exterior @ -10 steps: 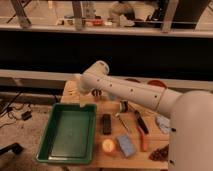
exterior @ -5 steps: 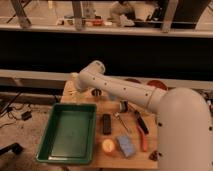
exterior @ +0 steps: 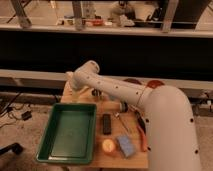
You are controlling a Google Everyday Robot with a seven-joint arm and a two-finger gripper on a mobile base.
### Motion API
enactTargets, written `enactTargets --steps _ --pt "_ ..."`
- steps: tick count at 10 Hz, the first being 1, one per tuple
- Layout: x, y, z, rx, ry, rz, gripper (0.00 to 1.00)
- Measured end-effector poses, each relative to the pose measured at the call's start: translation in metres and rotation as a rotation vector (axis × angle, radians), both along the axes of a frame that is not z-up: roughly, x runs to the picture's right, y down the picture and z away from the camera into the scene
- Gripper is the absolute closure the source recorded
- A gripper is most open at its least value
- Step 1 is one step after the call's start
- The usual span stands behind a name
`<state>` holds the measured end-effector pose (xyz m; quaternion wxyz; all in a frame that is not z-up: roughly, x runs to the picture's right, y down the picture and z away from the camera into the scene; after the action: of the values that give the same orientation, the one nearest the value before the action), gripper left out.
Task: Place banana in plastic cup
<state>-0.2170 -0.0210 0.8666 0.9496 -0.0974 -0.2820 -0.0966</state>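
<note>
My white arm (exterior: 120,90) reaches from the lower right up and left across the wooden table (exterior: 80,95). Its bend is above the table's far left corner. The gripper (exterior: 73,88) is at the arm's end, low over that far left corner, mostly hidden by the arm. I see no banana and no blue-grey plastic cup; the arm covers the back of the table where they could be. A small dark object (exterior: 97,94) shows just under the arm.
A green tray (exterior: 70,132) fills the table's left front. Beside it lie a black bar (exterior: 106,123), a round orange-yellow fruit (exterior: 108,145), a blue sponge (exterior: 125,145) and a red-handled tool (exterior: 142,134). A reddish bowl (exterior: 155,85) sits at the back right.
The arm has swung a little further left, and its near section now fills more of the right side. The objects on the table have not moved.
</note>
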Motion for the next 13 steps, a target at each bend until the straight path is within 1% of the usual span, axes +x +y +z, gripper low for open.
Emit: enactTargets --steps 1,2,4,6,8,10,13 --pt "-0.006 -0.006 0.010 0.003 0.001 0.002 0.00" --pt "-0.011 -0.008 0.023 -0.003 0.003 0.003 0.00" --pt "-0.014 -0.001 0.040 -0.017 0.015 0.001 0.00" --pt "-0.006 0.002 0.064 -0.035 0.043 0.014 0.00" --pt "-0.001 0.002 0.082 -0.044 0.061 0.026 0.00" --pt "0.002 -0.003 0.088 -0.042 0.068 0.043 0.00" --pt "0.002 -0.003 0.088 -0.042 0.067 0.043 0.00"
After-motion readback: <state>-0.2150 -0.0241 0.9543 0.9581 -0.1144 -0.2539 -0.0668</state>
